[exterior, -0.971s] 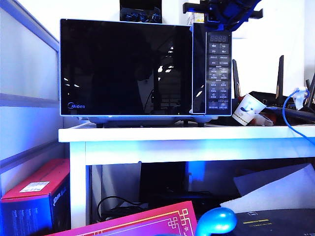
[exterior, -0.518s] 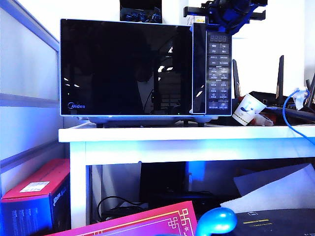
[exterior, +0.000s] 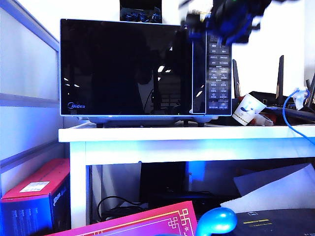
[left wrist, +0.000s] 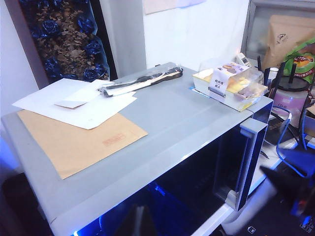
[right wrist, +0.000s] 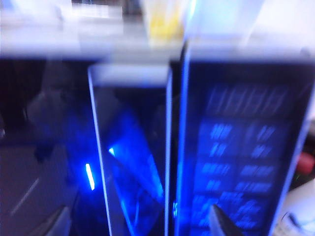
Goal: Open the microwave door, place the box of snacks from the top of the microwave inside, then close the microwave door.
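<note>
Your right gripper (exterior: 224,22) hangs high on the right of the scene, a dark, motion-blurred shape in front of the upper right corner of the microwave (exterior: 147,69). In its wrist view two dark fingertips (right wrist: 224,223) show far apart at the frame's edge, so the jaws are spread with nothing between them. Your left gripper (left wrist: 140,221) shows only as a dark finger tip low in its wrist view, above the microwave's top; you cannot tell whether its jaws are spread or closed.
</note>
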`<move>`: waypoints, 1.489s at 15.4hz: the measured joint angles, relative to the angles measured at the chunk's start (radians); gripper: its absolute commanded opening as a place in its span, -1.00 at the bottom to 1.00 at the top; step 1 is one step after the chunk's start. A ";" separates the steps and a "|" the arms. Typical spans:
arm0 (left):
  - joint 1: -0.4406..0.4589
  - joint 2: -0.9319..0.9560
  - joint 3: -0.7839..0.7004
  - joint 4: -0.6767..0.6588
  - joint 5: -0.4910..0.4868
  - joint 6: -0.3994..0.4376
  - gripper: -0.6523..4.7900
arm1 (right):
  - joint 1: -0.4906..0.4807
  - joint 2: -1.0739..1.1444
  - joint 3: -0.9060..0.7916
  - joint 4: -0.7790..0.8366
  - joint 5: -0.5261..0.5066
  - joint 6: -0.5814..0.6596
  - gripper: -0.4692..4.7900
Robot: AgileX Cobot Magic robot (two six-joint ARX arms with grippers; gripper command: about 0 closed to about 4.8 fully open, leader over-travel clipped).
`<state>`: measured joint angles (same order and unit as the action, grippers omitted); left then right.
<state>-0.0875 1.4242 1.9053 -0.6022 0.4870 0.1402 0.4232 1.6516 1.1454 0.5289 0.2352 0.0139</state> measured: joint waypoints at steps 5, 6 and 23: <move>0.000 0.000 0.000 0.000 0.000 0.000 -0.78 | 0.000 0.084 0.000 0.156 0.000 0.000 0.60; 0.000 0.000 0.000 0.000 0.000 0.000 -0.78 | 0.000 0.100 0.001 0.174 0.000 0.000 0.60; 0.000 0.050 0.000 0.066 -0.003 -0.001 -0.78 | -0.026 0.230 0.115 0.199 0.004 0.000 0.09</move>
<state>-0.0872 1.4746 1.9053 -0.5362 0.4843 0.1390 0.3977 1.8816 1.2602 0.7277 0.2394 0.0143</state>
